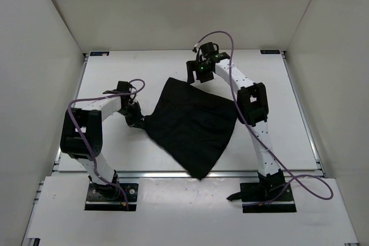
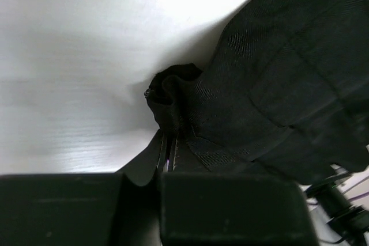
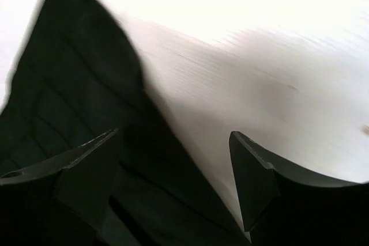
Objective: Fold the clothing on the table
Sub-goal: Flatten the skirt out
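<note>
The clothing point(image 1: 193, 125), a black pleated skirt, lies spread in a rough diamond on the white table point(image 1: 115, 154). My left gripper point(image 1: 139, 121) is shut on its left corner. In the left wrist view the gripper point(image 2: 168, 149) has its jaws pressed together, with a bunched fold of the clothing point(image 2: 173, 93) pinched between them. My right gripper point(image 1: 196, 77) hangs open just above the clothing's far edge. In the right wrist view that gripper point(image 3: 174, 133) has its jaws wide apart, straddling the edge of the clothing point(image 3: 69, 90) where it meets bare table point(image 3: 265, 56).
White walls point(image 1: 40, 56) enclose the table on the left, right and back. An aluminium rail point(image 1: 173, 173) runs along the front edge, and the clothing's near corner reaches it. Purple cables point(image 1: 311, 191) loop beside the right arm's base.
</note>
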You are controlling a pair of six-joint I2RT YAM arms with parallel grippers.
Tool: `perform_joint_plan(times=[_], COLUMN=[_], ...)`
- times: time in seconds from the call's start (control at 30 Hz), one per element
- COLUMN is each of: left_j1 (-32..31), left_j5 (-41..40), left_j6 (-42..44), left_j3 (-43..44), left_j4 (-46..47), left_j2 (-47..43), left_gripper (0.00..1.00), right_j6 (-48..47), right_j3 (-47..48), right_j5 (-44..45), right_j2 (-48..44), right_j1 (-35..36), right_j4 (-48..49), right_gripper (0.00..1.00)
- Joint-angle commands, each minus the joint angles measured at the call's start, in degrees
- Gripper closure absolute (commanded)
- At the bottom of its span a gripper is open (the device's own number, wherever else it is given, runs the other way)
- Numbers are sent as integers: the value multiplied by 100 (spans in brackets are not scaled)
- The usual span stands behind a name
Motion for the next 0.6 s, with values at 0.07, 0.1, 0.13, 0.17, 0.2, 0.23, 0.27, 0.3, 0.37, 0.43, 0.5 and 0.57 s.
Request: perform_joint_plan(times=[0.07, 0.1, 0.13, 0.17, 0.2, 0.23, 0.27, 0.3, 0.37, 0.43, 0.5, 0.57], left_j1=[103, 111, 129, 164, 173, 138, 138, 138, 138, 156, 199, 234], left_j5=[142, 168, 151, 186, 195, 203, 247, 230, 300, 326, 335, 327], left_j6=[492, 526, 553, 553, 544, 527, 509, 500, 491, 431, 395, 395], left_j3=[-166, -192, -132, -122, -88, -70, -70, -70, -52, -43, -8, 167], left_j4=[-435, -452, -452, -470, -487, -461, -452, -461, -426, -400, -400, -373], left_j2=[-101, -84, -32, -14, -5, 4, -5, 21, 30, 48, 39, 92], left_gripper=[100, 100, 100, 100, 100, 100, 100, 100, 100, 100, 100, 100], right_j6=[44, 62, 62, 62, 10, 10, -25, -17, -61, -34, -17, 79], right_j3=[539, 539, 626, 636, 671, 628, 662, 636, 645, 680, 785, 899], right_j5=[-754, -895, -966, -993, -1046, -1116, -1125, -1186, -1265, -1266, -996, -557], right_j2=[267, 337, 416, 452, 513, 548, 566, 584, 601, 592, 601, 497], right_j1=[280, 324, 377, 421, 421, 456, 474, 474, 501, 500, 474, 448], right_j4=[655, 664, 621, 620, 568, 559, 532, 471, 410, 312, 15, -344], right_gripper=[27, 26, 26, 26, 27, 26, 29, 29, 35, 55, 99, 99])
